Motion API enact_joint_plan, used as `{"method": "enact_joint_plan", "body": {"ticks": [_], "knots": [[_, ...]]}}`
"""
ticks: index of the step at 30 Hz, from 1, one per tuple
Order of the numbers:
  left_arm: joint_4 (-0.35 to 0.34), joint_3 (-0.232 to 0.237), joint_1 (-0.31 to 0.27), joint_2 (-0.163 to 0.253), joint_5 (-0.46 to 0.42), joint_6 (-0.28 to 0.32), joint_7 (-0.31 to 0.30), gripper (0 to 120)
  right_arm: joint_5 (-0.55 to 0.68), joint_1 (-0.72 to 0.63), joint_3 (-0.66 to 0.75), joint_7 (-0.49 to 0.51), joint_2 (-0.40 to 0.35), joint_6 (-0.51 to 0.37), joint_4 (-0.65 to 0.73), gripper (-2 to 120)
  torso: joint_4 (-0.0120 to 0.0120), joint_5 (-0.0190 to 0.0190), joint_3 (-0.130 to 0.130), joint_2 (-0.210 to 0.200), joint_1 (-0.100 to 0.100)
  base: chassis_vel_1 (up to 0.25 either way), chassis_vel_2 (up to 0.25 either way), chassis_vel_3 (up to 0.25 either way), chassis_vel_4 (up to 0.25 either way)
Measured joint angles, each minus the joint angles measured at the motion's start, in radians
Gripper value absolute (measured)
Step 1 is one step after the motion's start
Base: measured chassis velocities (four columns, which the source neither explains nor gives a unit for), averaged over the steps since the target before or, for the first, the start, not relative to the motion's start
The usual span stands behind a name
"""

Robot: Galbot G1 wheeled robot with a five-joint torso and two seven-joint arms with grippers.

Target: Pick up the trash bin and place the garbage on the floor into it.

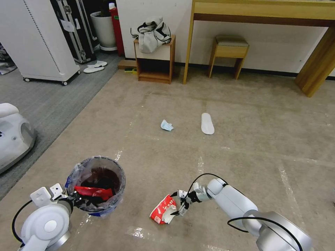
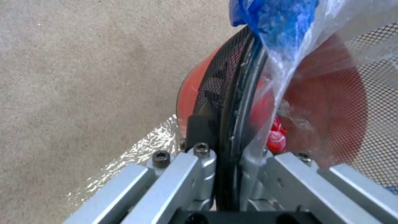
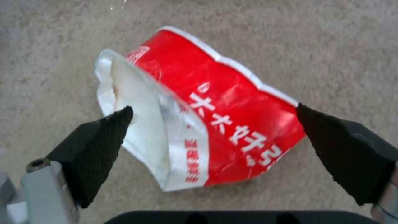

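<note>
Right jaws (image 3: 211,124) gaped wide astride the carton (image 3: 199,115); best to lower, then pinch its crumpled middle. Left jaws (image 2: 226,174) clamped the bin (image 1: 96,184) rim at 9 o'clock.

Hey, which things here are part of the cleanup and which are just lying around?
Job: trash bin, clamped by the left end effector; red-and-white carton between the open right end effector; face mask; slipper.
Lying about: stool, bag, planter.
</note>
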Motion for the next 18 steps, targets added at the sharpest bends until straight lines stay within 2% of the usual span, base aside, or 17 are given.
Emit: {"method": "enact_joint_plan", "body": {"ticks": [18], "knots": [[-0.009,-0.009,0.008,-0.003,0.007,-0.010,0.006,1,-0.023,0.017,-0.032,0.008,0.058,-0.002,-0.072,100,0.0001,0.0000,0.000,0.000,0.000,0.000,0.000,0.000,0.000]]}}
